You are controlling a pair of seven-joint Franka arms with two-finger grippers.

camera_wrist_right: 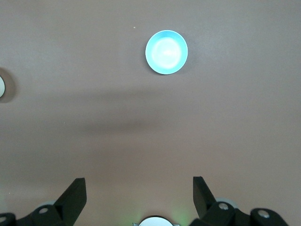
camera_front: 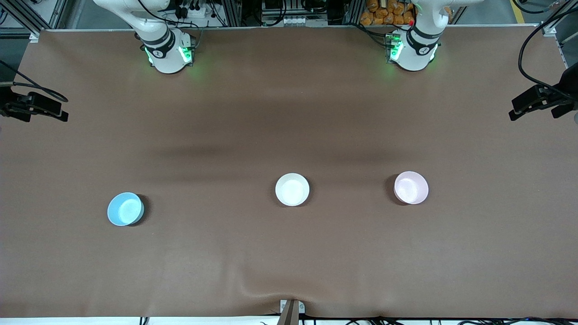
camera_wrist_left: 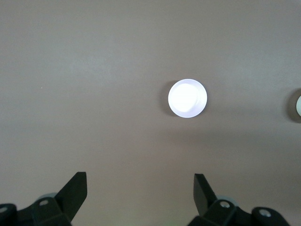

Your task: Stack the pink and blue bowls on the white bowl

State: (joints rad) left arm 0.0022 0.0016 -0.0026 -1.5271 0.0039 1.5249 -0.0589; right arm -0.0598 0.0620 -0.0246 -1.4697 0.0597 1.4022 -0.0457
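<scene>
A: Three small round glossy bowls sit apart on the brown cloth-covered surface (camera_front: 289,113), none stacked. Plain white bowl (camera_front: 292,189) is mid-surface. Pale pink bowl (camera_front: 411,187) is toward the left arm's end, level with the white one. Light sky-blue bowl (camera_front: 125,209) is toward the right arm's end, slightly nearer the front camera than the other two.

B: All upright?

A: Yes, all three open side up, nothing inside any of them. Well apart from each other, no contact.

B: Tools?

A: Both tools show at the side edges of the front view, with the two white arm bases along the top edge. Left tool (camera_wrist_left: 140,190) shows in its own wrist view: black fingers (camera_wrist_left: 75,190) spread wide, nothing between them, high over bare surface. The pink bowl (camera_wrist_left: 187,98) looks washed out to near white in that view, with a sliver of the white bowl (camera_wrist_left: 297,104) at the frame edge.

B: Right side?

A: Same picture. Right tool (camera_wrist_right: 140,190) has its fingers (camera_wrist_right: 74,193) wide apart, holding nothing, high over bare surface. Blue bowl (camera_wrist_right: 166,52) is well clear of it in that wrist view, with a sliver of the white bowl (camera_wrist_right: 2,87) at the edge.

B: Contact with any bowl?

A: None. Both arms wait up high.
</scene>
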